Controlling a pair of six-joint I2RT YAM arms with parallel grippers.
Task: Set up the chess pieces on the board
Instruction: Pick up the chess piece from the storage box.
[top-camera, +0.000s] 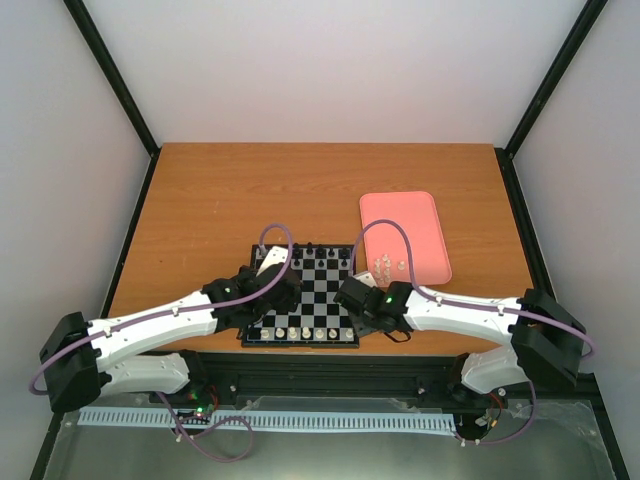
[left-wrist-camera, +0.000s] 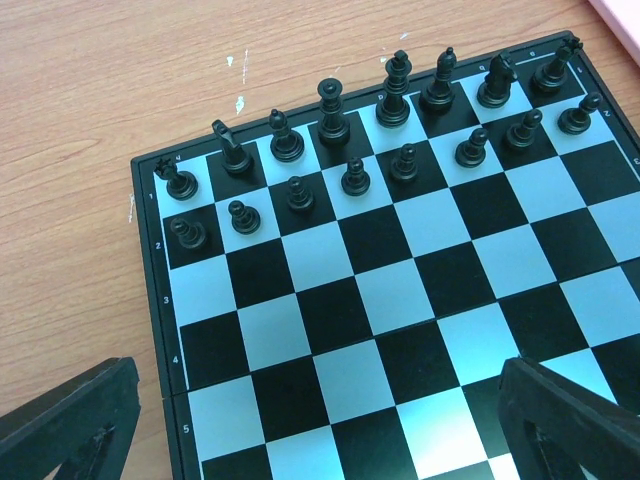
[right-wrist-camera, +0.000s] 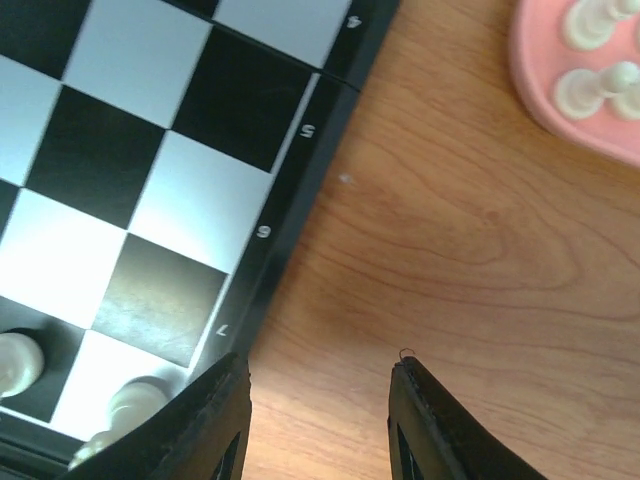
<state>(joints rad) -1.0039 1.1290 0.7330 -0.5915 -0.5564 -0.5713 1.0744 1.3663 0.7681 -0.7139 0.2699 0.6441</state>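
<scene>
The board (top-camera: 318, 290) lies at the table's near middle. Several cream-white chess pieces (top-camera: 300, 332) stand along its near row, and a few more (top-camera: 388, 265) stand on the pink tray (top-camera: 410, 225). My left gripper (top-camera: 278, 285) hangs over the board's left part. In the left wrist view it (left-wrist-camera: 320, 430) is wide open and empty above the bare middle squares (left-wrist-camera: 400, 300). My right gripper (top-camera: 352, 294) is at the board's right edge. In the right wrist view it (right-wrist-camera: 320, 400) is open and empty over bare wood beside the board's border (right-wrist-camera: 290, 190), with white pieces (right-wrist-camera: 135, 400) just to its left.
Black pieces (left-wrist-camera: 400, 100) fill the board's two far rows (top-camera: 320, 252). The pink tray's corner with white pieces (right-wrist-camera: 590, 60) shows at the upper right of the right wrist view. The wooden table (top-camera: 220, 200) has walls on three sides.
</scene>
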